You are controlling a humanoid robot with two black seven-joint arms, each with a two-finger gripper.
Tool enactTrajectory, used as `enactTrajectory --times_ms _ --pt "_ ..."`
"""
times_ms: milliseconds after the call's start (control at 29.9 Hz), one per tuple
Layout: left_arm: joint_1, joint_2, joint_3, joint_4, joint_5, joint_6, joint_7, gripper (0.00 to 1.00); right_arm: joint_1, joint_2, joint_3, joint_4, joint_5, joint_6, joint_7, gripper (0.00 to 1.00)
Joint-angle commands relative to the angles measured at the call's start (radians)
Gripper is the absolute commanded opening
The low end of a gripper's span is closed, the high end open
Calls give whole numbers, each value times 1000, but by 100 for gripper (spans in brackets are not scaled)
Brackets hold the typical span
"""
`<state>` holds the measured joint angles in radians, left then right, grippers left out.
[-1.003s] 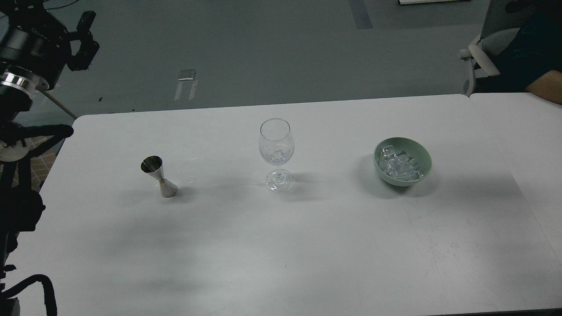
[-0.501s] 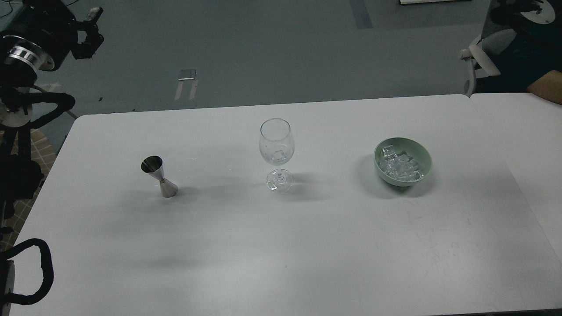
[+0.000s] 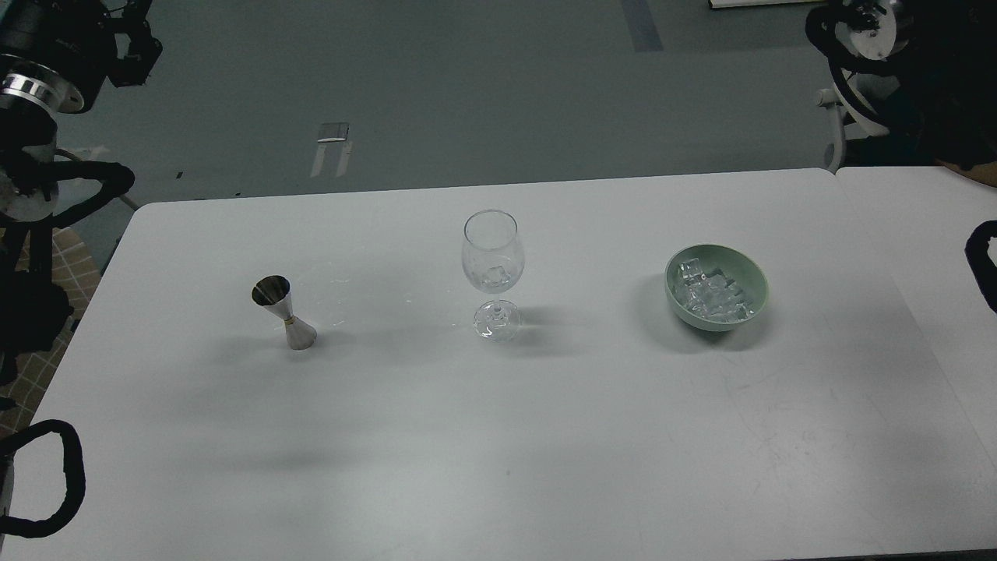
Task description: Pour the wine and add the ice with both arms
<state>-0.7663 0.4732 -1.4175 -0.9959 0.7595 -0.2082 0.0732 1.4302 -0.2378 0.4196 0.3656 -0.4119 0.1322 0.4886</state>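
A clear stemmed glass (image 3: 492, 265) stands upright at the table's middle, with what looks like one ice cube (image 3: 494, 274) in it. A pale green bowl (image 3: 754, 287) to its right holds several clear ice cubes (image 3: 710, 296). A steel jigger (image 3: 284, 313) stands to the glass's left. My left arm is raised at the top left; its gripper (image 3: 131, 45) is dark, partly cut off by the top edge and far from the table's things. Of my right arm (image 3: 868, 27) only a joint with cables shows at the top right; its gripper is not seen.
The white table (image 3: 498, 436) has a second table (image 3: 919, 210) butted against its right side. A chair (image 3: 845, 101) and a person's arm (image 3: 977, 170) are behind the far right corner. Black cable loops hang at the left (image 3: 47, 483) and right (image 3: 981, 257) edges.
My left arm has shifted slightly, its gripper staying at about the same height. My right arm has come into view at the top right and moved leftward. The glass, bowl and jigger have not moved.
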Motion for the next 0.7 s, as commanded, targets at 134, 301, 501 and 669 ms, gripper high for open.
enactTrajectory --times_ms 134,301,501,669 --pt "-57 1 26 129 -52 -22 -3 98 -1 61 13 -109 74 37 0 100" --pt "-57 -4 37 135 -48 -5 -12 98 -2 74 15 -116 81 40 0 100" --pt "-57 5 86 123 -54 36 -26 98 13 72 25 -106 84 40 0 100" --pt "-71 56 86 118 -57 21 -23 98 32 69 79 -99 84 26 0 100"
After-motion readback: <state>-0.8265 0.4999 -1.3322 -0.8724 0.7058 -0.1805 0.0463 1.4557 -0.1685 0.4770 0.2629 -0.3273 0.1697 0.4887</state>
